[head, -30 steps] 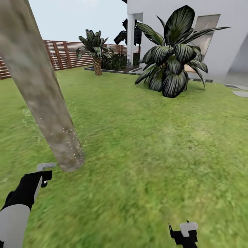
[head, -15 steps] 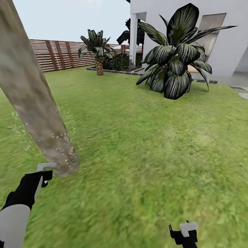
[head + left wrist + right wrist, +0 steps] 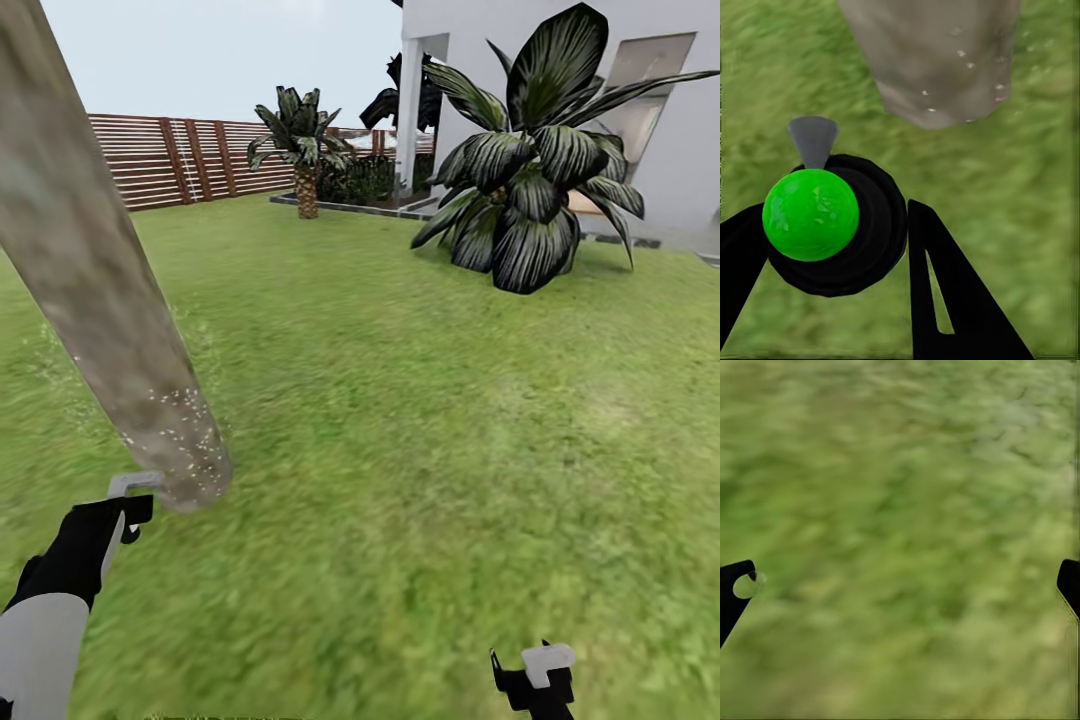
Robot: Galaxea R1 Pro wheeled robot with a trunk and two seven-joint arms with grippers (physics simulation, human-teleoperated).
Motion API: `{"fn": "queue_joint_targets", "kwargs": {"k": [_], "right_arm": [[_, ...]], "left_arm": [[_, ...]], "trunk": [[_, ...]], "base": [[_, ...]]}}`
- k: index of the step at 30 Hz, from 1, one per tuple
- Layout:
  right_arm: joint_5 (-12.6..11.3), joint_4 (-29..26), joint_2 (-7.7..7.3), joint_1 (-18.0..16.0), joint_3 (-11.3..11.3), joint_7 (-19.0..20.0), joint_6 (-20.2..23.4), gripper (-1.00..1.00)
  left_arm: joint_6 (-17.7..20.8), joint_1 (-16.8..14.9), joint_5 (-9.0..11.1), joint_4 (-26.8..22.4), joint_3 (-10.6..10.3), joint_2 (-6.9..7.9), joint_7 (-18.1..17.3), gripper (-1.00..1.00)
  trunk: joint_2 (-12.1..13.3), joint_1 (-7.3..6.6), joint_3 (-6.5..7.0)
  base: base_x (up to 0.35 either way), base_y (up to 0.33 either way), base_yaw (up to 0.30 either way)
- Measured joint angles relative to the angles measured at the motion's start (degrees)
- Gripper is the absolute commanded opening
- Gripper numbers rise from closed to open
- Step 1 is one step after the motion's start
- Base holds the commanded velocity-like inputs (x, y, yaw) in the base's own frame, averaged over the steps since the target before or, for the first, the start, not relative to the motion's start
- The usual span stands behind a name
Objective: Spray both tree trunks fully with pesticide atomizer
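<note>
Lower left of the head view: left gripper (image 3: pixel 105 520) clamped around the pesticide atomizer (image 3: pixel 133 484), fingers (image 3: pixel 945 300) pressed on either side of its black body, green cap facing the wrist camera, grey nozzle aimed at the foot of the tree trunk (image 3: pixel 110 300). Just beyond the nozzle, leaning up to the upper left corner: that thick grey-brown column, with white droplets (image 3: pixel 185 430) speckled across its lowest part alone, by the look of it. Probably mid-spray, with most of the bark left to cover.

Risks from here:
- Spraying from one height and one side, leaving the upper and far faces bare, so never fully covered.
- Nudging the nozzle into the bark, so close to it, and twisting the atomizer in the grip.
- Loosening the hold and dropping it on the lawn (image 3: pixel 420 420).
- Rolling the base into the leaning trunk while circling.

Middle distance, towards the top: slatted fence (image 3: pixel 170 160), short palm (image 3: pixel 300 150), broad-leaved plant (image 3: pixel 535 190); none of them targets, so no wasting spray there.

Lower right: right gripper (image 3: pixel 533 678) hanging over grass, fingers spread wide, holding nothing.
</note>
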Motion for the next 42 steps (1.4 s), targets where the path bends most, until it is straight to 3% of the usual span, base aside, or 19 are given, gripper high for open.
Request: {"fn": "queue_joint_targets", "kwargs": {"k": [16, 20, 22, 28, 31, 34, 37, 40, 42], "right_arm": [[0.08, 0.09, 0.2, 0.0, 0.0, 0.03, 0.0, 1.0], [0.01, 0.09, 0.05, 0.0, -0.01, -0.05, 0.0, 1.0], [0.0, 0.09, 0.08, 0.0, 0.0, -0.06, 0.0, 1.0], [-0.03, 0.09, -0.06, 0.0, -0.04, -0.06, 0.0, 1.0], [-0.06, 0.09, -0.08, 0.0, -0.07, -0.06, 0.0, 1.0], [-0.09, 0.09, -0.09, 0.0, -0.09, -0.06, 0.0, 1.0], [-0.09, 0.09, -0.09, 0.0, -0.08, -0.06, 0.0, 1.0], [-0.09, 0.09, -0.09, 0.0, -0.09, -0.09, 0.0, 1.0], [-0.09, 0.09, -0.08, 0.0, -0.05, -0.08, 0.0, 1.0]], "left_arm": [[-0.43, 0.06, -0.06, 1.04, 0.4, 0.41, 0.03, -1.0], [-5.0, 0.03, -0.38, 4.45, -0.92, 0.37, -0.14, -1.0], [-5.24, 0.03, -0.53, 4.71, -1.91, 0.18, -0.25, -1.0], [-4.85, 0.0, -0.24, 6.51, -2.29, -0.01, -2.17, -1.0], [-4.71, 0.0, -0.46, 8.14, -1.95, 2.11, -2.69, -1.0], [-4.8, 0.02, -0.43, 10.68, -2.09, 4.65, -6.13, -1.0], [-4.83, 0.01, -0.4, 10.37, -2.33, 4.37, -6.62, -1.0], [-4.82, -0.32, -0.38, 10.21, -2.37, 2.34, -6.61, -1.0], [-4.83, -0.41, -0.51, 10.2, -2.31, 2.1, -6.59, -1.0]], "trunk": [[0.0, 0.0, 0.0], [0.0, 0.0, 0.0], [0.0, 0.0, 0.0], [0.0, 0.0, 0.0], [0.0, 0.0, 0.0], [0.0, 0.0, 0.0], [0.0, 0.0, 0.0], [0.0, 0.0, 0.0], [0.0, 0.0, 0.0]], "base": [[0.112, -0.156, 0.257], [0.001, -0.001, 0.022], [0.0, 0.0, 0.002], [0.0, 0.0, 0.0], [0.0, 0.0, 0.0], [0.0, 0.0, 0.0], [0.13, 0.0, 0.0], [0.315, -0.006, 0.16], [0.25, -0.118, 0.26]]}}
